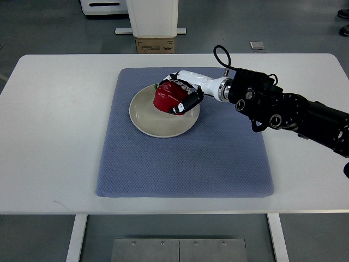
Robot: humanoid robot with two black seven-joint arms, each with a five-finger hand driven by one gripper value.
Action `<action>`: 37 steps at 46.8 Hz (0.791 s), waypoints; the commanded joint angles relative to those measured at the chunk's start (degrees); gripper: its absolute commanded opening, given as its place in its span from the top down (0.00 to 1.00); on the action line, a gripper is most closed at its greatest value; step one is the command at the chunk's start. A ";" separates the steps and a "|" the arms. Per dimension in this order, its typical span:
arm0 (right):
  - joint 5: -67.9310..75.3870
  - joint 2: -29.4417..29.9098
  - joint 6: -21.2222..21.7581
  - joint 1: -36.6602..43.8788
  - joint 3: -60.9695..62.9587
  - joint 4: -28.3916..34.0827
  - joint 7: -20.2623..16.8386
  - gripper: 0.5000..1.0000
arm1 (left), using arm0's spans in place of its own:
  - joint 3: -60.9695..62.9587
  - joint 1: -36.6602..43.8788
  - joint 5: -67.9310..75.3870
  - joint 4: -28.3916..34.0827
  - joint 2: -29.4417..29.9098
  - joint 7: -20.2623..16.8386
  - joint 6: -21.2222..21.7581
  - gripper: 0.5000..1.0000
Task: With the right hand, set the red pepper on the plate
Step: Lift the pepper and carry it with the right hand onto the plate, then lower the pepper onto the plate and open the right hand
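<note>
A red pepper (166, 97) with a green stem sits over the right half of a round beige plate (150, 117). My right hand (182, 93) reaches in from the right edge and its fingers (188, 102) are curled around the pepper's right side, grasping it. I cannot tell whether the pepper rests on the plate or hangs just above it. The plate lies on a blue mat (218, 158). My left arm does not show.
The blue mat covers the middle of a white table (54, 136). A white pedestal with a cardboard box (155, 43) stands beyond the table's far edge. A person's shoes (343, 22) show at the top right corner.
</note>
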 commanded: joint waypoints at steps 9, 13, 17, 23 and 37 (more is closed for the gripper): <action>0.01 0.00 0.02 -0.83 -0.11 -0.04 -0.23 1.00 | 0.00 0.00 0.00 0.00 0.00 0.00 0.00 0.00; 0.01 0.00 -0.06 -1.00 -0.11 -0.04 -0.14 1.00 | 0.00 0.00 0.00 0.00 0.00 0.00 0.09 0.00; 0.01 0.00 0.02 -1.35 -0.02 -0.04 -0.14 1.00 | 0.00 0.00 0.00 0.00 0.00 0.00 0.00 0.00; 0.01 0.00 -0.06 -1.62 -0.02 -0.13 -0.06 0.76 | 0.00 0.00 0.00 0.00 0.00 0.00 0.00 0.00; 0.27 0.00 -0.06 -1.97 0.06 -0.04 0.21 0.14 | 0.00 0.00 0.00 0.00 0.00 0.00 0.00 0.00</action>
